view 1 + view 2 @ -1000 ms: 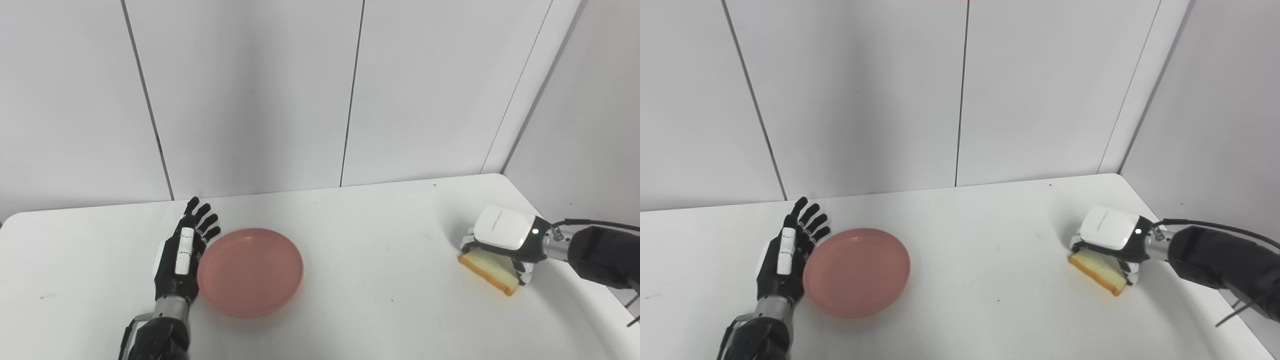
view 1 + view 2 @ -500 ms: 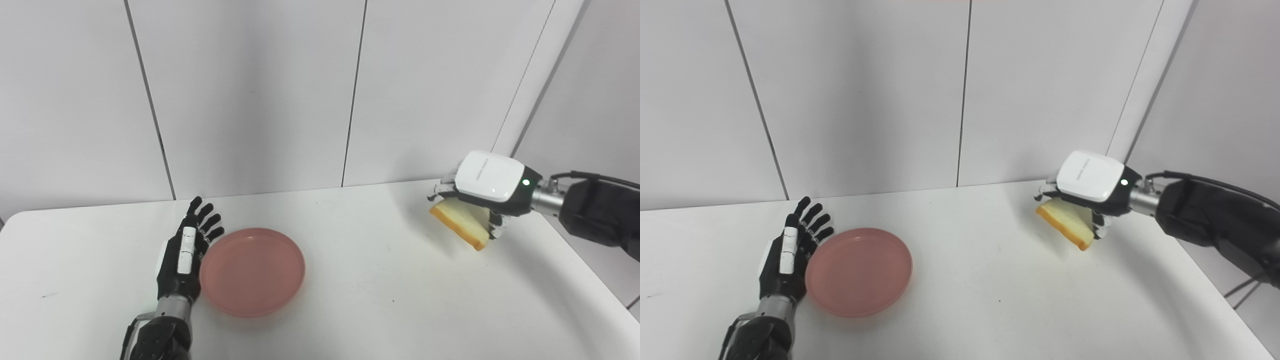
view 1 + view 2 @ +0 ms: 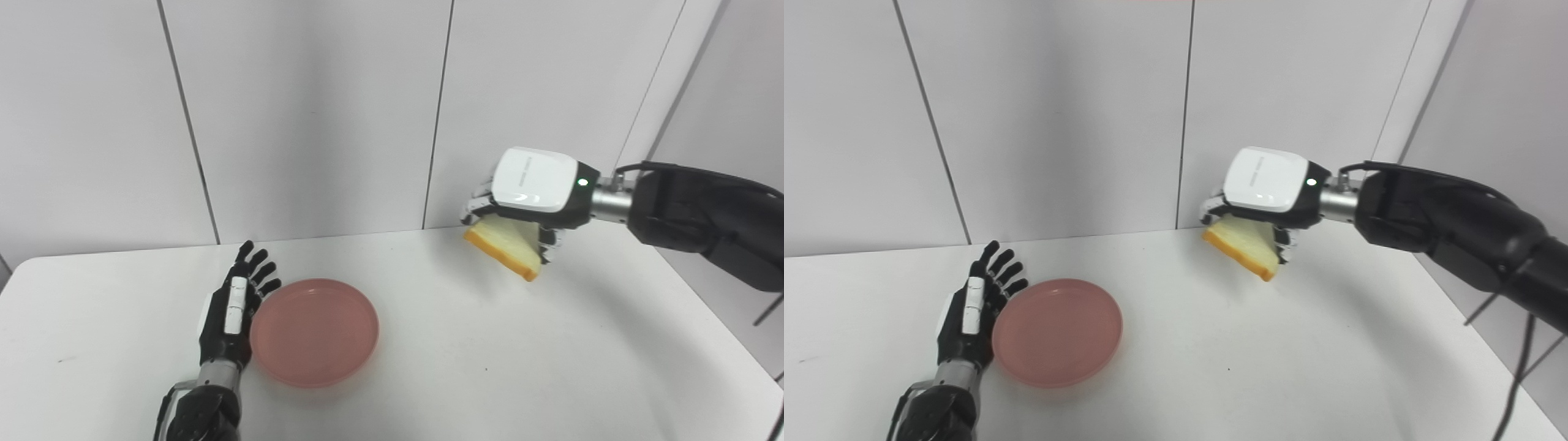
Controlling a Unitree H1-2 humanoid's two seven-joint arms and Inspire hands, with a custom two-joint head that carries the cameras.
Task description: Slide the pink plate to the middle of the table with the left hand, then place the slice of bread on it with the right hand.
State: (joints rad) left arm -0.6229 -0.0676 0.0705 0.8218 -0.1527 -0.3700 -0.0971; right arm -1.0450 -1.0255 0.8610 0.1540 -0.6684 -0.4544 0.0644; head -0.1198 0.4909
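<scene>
The pink plate (image 3: pixel 313 331) lies flat on the white table, left of its centre. My left hand (image 3: pixel 231 312) rests open beside the plate's left rim, fingers straight and pointing toward the back wall, its edge against or very near the rim. My right hand (image 3: pixel 531 191) is up in the air over the back right of the table, shut on the slice of bread (image 3: pixel 505 247). The bread hangs tilted beneath the palm, its crust edge lowest, well to the right of the plate.
The white table (image 3: pixel 465 367) is bounded by grey wall panels behind and on the right. A cable (image 3: pixel 1513 392) hangs by the right arm near the table's right edge.
My right hand has lifted the bread off the table at the far right and carried it up and leftward. The plate and my left hand have stayed put; the camera shifted slightly.
</scene>
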